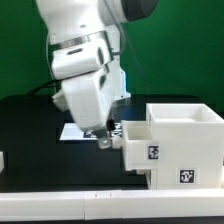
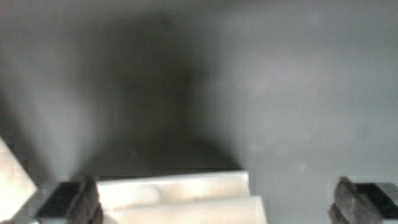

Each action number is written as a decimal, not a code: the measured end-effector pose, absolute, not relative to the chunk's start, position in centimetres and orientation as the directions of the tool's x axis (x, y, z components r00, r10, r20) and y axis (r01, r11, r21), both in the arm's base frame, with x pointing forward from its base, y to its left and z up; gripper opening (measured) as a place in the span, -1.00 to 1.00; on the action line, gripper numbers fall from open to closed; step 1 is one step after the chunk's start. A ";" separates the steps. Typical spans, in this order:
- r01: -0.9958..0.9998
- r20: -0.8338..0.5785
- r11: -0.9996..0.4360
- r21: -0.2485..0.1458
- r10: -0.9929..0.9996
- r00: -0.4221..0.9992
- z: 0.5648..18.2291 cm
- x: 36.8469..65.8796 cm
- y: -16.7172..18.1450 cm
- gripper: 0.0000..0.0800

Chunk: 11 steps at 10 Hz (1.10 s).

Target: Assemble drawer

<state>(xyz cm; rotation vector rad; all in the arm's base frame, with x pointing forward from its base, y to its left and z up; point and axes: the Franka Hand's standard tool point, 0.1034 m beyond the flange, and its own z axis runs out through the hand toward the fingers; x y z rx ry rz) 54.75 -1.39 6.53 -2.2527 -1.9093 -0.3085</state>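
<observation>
Leftmost, at the lower left edge of the exterior frame, a small white piece [image 1: 3,160] lies on the black bench [image 1: 30,125]. Centre frame, the white arm [image 1: 85,60] reaches down, its jaws [image 1: 104,139] hanging just beside a small tray [image 1: 140,150], which juts from the tall casing [image 1: 190,145] at the lower right. Behind the jaws lies the marker board [image 1: 85,131]. Seen from the wrist, the jaws stand apart, dark fingertips [image 2: 68,200] at the frame's lower corners, a white tray edge [image 2: 178,195] between them, untouched.
</observation>
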 end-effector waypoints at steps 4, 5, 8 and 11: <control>0.974 0.284 -0.227 0.000 0.934 0.218 7.3 55.2 2.2 0.62; 0.973 0.284 -0.229 0.002 0.934 0.219 7.3 55.3 2.1 0.62; 0.969 0.279 -0.248 0.006 0.931 0.236 7.7 55.5 0.6 0.62; 0.965 0.275 -0.261 0.020 0.930 0.246 8.2 55.7 -0.1 0.62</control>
